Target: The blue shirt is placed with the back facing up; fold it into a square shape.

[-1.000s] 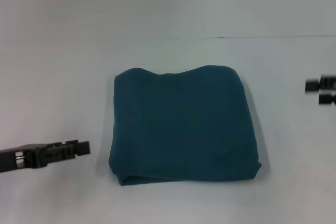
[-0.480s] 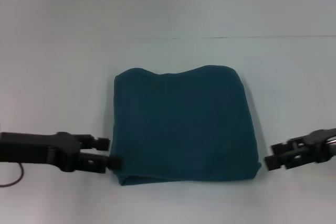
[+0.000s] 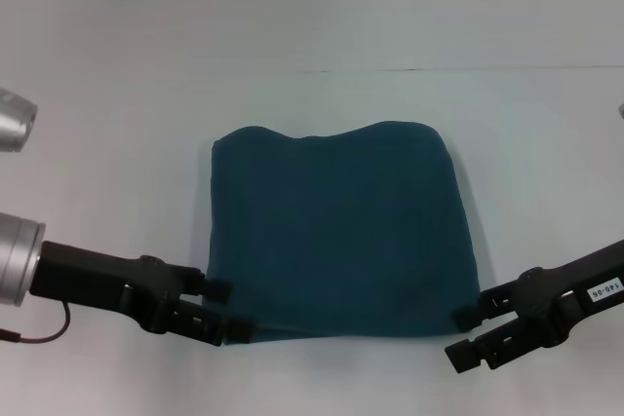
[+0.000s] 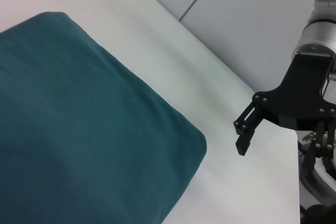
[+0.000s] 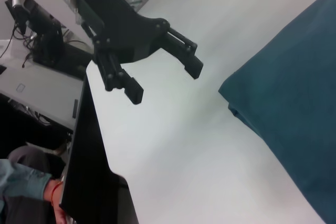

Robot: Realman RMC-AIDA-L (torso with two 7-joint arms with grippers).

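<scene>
The blue shirt (image 3: pixel 341 231) lies folded into a rough square in the middle of the white table, plain side up; no lettering shows. My left gripper (image 3: pixel 232 310) is open, low at the shirt's near left corner. My right gripper (image 3: pixel 461 337) is open, low at the near right corner. The left wrist view shows the shirt (image 4: pixel 79 129) and, beyond its corner, the right gripper (image 4: pixel 240 137). The right wrist view shows the shirt's corner (image 5: pixel 294 108) and the left gripper (image 5: pixel 165 82) open above bare table.
The white table (image 3: pixel 117 143) runs to a back edge near the wall (image 3: pixel 390 69). In the right wrist view the table's side edge (image 5: pixel 89 145) shows, with a person (image 5: pixel 26 187) and equipment (image 5: pixel 42 40) beyond it.
Both arms have swung in from the sides and toward the near edge. Each open gripper now sits at a near corner of the shirt. The shirt has not moved.
</scene>
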